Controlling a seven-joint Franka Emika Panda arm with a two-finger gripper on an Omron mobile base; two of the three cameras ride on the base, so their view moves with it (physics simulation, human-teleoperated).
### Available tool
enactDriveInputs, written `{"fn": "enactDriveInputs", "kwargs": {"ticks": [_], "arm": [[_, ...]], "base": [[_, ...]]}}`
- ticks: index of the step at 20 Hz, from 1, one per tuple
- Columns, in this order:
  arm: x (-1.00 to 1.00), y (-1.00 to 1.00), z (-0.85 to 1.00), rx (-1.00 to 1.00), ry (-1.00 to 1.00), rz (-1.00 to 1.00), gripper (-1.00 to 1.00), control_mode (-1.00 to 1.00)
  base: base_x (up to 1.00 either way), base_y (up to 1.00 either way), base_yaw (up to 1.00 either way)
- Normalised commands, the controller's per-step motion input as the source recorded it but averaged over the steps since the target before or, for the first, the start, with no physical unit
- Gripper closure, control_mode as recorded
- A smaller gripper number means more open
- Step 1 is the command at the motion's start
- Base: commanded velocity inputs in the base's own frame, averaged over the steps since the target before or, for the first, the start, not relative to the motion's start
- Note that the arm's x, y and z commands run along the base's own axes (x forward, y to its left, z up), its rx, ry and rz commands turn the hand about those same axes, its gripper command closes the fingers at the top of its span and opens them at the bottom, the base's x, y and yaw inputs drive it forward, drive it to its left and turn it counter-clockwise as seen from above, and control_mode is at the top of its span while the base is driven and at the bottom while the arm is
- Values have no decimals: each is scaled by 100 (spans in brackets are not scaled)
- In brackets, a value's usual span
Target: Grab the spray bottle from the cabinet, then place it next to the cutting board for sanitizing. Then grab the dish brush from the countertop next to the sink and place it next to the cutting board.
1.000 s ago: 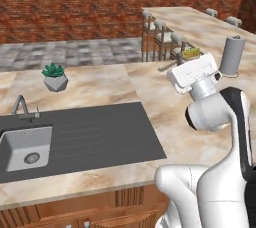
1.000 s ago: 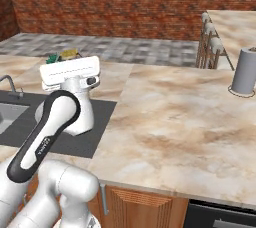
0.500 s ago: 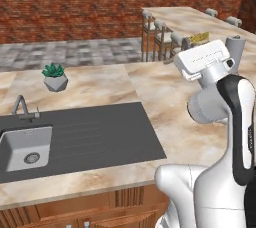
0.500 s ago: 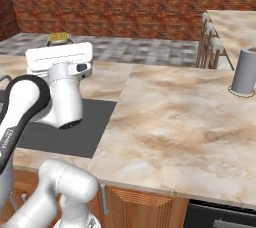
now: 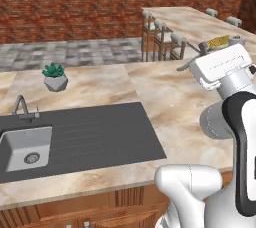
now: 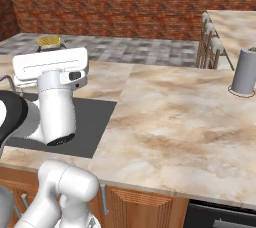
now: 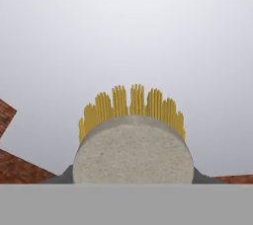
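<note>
While the countertop carries the sink, basin empty, and a grey cylinder far from the sink, the gripper is raised well above the sink, pinching the dish brush, yellow bristles beyond its tips.

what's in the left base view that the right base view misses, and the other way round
Left base view alone: the steel sink's basin, and a small potted plant on the countertop.
Right base view alone: all but the top of a grey cylinder standing at the far right.
Both: the faucet, the marbled countertop, the dark drainboard, the brick wall, and the dish brush with its yellow bristles lifted above the arm's hand.
</note>
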Motion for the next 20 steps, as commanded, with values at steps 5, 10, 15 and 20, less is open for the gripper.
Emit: {"fn": "enactDriveInputs", "kwargs": {"ticks": [5,10,15,20], "arm": [[-79,-5,-1,0,-19,0,100,-100],[-17,0,0,0,-3,0,100,100],[0,0,0,0,0,0,100,100],[0,0,0,0,0,0,100,100]], "base": [[0,0,0],[-78,0,0],[-87,19,5],[-57,86,46]]}}
